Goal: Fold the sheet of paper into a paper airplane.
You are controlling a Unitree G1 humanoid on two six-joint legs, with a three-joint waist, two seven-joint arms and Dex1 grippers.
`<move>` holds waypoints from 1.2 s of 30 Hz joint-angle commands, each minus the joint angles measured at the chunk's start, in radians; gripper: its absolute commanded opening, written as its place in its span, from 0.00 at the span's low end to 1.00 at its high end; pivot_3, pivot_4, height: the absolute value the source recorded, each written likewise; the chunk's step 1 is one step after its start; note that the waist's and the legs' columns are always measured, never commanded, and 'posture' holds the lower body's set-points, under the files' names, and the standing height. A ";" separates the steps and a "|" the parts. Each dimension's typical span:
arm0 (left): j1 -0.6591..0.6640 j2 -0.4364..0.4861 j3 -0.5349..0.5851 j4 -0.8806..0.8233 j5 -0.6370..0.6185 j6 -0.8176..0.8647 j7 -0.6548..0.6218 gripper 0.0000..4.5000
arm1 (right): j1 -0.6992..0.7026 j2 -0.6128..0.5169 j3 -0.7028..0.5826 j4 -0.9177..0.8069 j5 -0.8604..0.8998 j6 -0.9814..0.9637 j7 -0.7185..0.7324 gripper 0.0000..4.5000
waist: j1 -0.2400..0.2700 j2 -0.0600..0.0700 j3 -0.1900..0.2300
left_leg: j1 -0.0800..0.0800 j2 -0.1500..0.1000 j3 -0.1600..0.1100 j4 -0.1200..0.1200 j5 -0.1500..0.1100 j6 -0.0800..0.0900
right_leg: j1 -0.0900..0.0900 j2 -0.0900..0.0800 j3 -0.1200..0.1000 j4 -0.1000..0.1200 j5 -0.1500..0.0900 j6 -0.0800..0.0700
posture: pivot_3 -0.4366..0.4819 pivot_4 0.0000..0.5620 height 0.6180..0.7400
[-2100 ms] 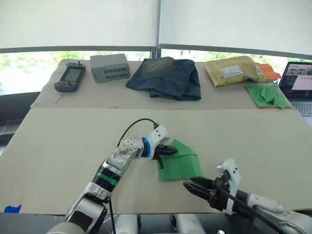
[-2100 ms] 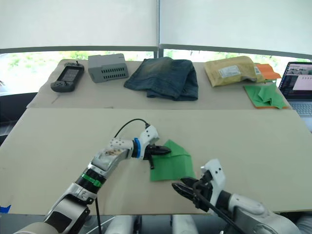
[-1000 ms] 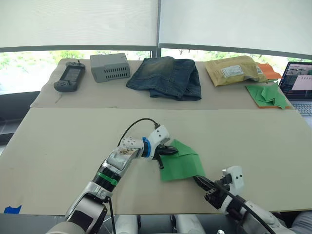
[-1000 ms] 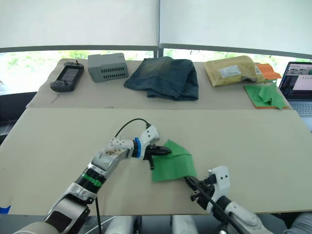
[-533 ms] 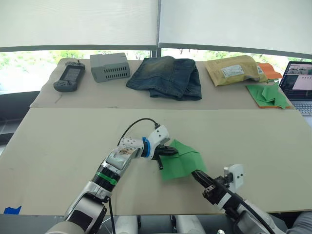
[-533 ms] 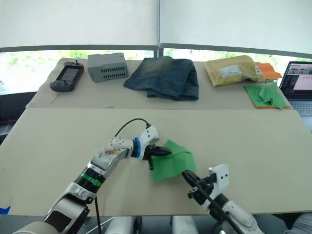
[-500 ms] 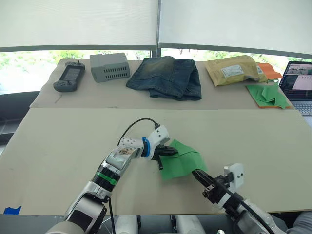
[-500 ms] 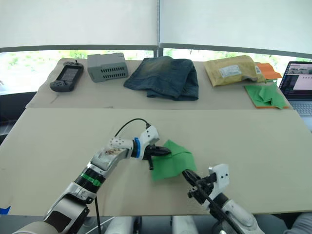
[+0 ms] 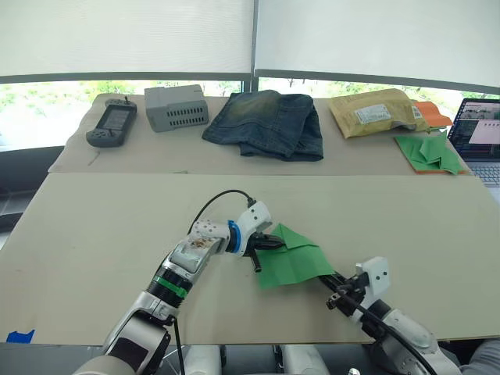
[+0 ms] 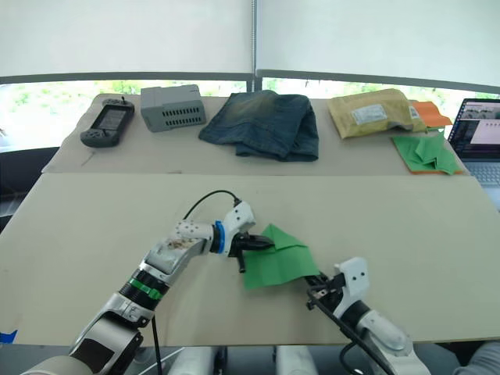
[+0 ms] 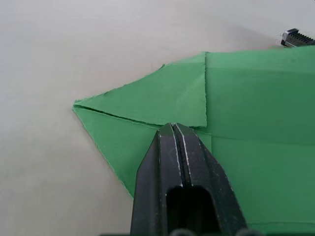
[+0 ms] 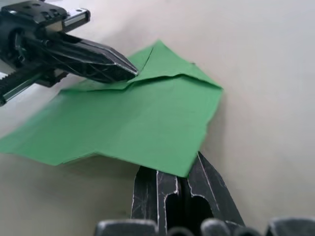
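The sheet of paper [image 9: 297,262] is bright green, with one end folded to a point, and lies on the beige table [image 9: 117,226]. My left gripper [image 9: 271,243] is shut, and its tips press down on the paper beside the folded flap [image 11: 162,98]. My right gripper [image 9: 332,279] comes in from the near right and is shut on the paper's near right corner [image 12: 189,167]. That corner sits slightly raised off the table. In the right wrist view the left gripper's fingers [image 12: 93,56] rest on the far side of the paper.
On the back table are a handheld controller [image 9: 113,123], a grey box [image 9: 176,107], folded jeans [image 9: 266,123], a yellow padded envelope [image 9: 373,112], orange paper [image 9: 431,115], a heap of green paper pieces [image 9: 428,152] and a laptop [image 9: 480,134]. Blue tape [image 9: 19,334] marks the near left edge.
My right gripper has come up from the table's near edge to the paper's near right corner and closed on it. That corner now stretches out to the right. The left gripper has stayed put.
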 commanded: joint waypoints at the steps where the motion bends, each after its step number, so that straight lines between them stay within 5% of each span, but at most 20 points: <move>1: 0.021 0.017 -0.018 0.012 0.026 0.025 0.005 0.00 | -0.028 0.008 -0.028 0.018 0.022 -0.049 0.030 0.00 | -0.001 0.000 0.000 | 0.000 0.000 0.000 0.000 0.000 0.000 | 0.000 0.000 0.000 0.000 0.000 0.000 | 0.48 0.27 0.91; 36: 0.009 0.077 0.100 -0.012 -0.013 0.093 0.037 0.00 | -0.376 -0.041 0.184 0.181 0.019 0.143 0.216 0.00 | -0.008 0.001 0.000 | 0.004 0.000 0.000 0.002 0.000 0.000 | -0.001 0.001 0.001 0.010 -0.001 -0.003 | 0.48 0.27 0.91</move>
